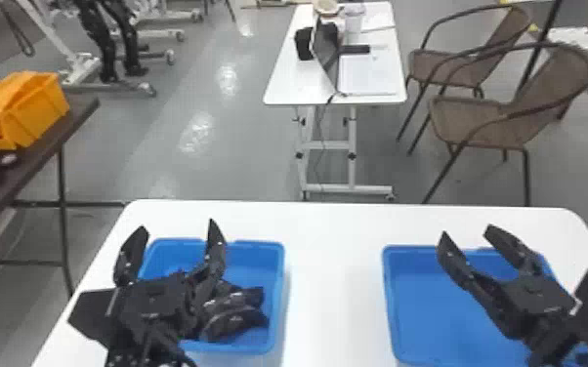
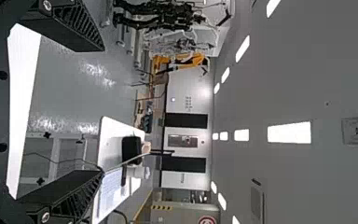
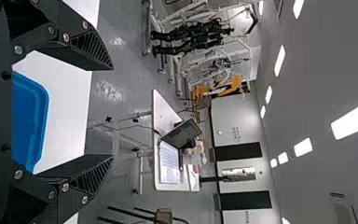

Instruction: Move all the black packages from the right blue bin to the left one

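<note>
1. Black plastic-looking fingers stand wide apart on the left gripper (image 1: pixel 177 225), released and gripping nothing; it hangs above the left blue bin, toward the left edge of the table.
2. Equally released, the right gripper (image 1: pixel 466 229) is above the right blue bin, fingers spread with bare space between them.
3. Crinkled and glossy, the black packages (image 1: pixel 234 319) lie bunched together inside the left bin, close to its right wall; the left gripper hides part of the pile, so I cannot tell how many there are.
4. The left blue bin (image 1: pixel 278 297) sits by the left edge of the white table (image 1: pixel 329 273), its far rim near the far left corner.
5. Well apart from it, the right blue bin (image 1: pixel 434 312) sits toward the table's right edge, much of its smooth floor in view.
6. Beyond the left edge, orange storage bins (image 1: pixel 36 110) rest on a dark-topped table (image 1: pixel 80 107).
7. Past the far right corner are two brown woven armchairs (image 1: pixel 478 124).
8. Farther off, a white wheeled table (image 1: pixel 290 88) carries an open laptop (image 1: pixel 326 49).
9. Black humanoid robot legs (image 1: pixel 105 41) hang by a white wheeled frame (image 1: pixel 83 68).
</note>
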`<state>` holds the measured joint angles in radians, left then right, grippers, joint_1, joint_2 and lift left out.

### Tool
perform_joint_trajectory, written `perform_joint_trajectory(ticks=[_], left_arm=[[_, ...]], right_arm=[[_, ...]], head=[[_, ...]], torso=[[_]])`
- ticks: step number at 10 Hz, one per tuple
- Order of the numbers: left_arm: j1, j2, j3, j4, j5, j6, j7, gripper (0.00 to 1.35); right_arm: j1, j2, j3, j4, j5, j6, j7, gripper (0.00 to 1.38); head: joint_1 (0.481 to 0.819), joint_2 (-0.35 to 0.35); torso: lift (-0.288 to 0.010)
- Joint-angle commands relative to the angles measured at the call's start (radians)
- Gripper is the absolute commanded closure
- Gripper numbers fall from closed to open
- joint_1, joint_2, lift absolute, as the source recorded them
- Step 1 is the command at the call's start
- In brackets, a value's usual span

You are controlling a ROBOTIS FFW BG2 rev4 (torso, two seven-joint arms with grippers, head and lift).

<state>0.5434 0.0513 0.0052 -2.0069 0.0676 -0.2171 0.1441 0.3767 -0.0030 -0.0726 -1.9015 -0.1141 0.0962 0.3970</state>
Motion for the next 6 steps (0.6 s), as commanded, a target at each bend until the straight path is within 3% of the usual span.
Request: perform_joint_trajectory(ticks=[1,4,6], left_arm=[[0.058,0.029,-0.013,-0.021,0.032,-0.001,0.0,0.08],[0.115,0.105,-0.048,-0.021,0.098,0.019,-0.031,0.08],[0.119,0.134,-0.06,-0.021,0.124,0.015,-0.032,0.08]], right_arm=[[0.076,0.004,-0.023,-0.036,-0.001,-0.032,-0.017,0.38],[0.176,0.004,-0.033,-0.071,-0.007,-0.032,-0.02,0.38],[0.199,0.004,-0.036,-0.079,0.002,-0.046,-0.017,0.38]], head=[[0.695,0.109],[0.695,0.073],[0.695,0.055]], torso=[[-0.042],[-0.042],[-0.042]])
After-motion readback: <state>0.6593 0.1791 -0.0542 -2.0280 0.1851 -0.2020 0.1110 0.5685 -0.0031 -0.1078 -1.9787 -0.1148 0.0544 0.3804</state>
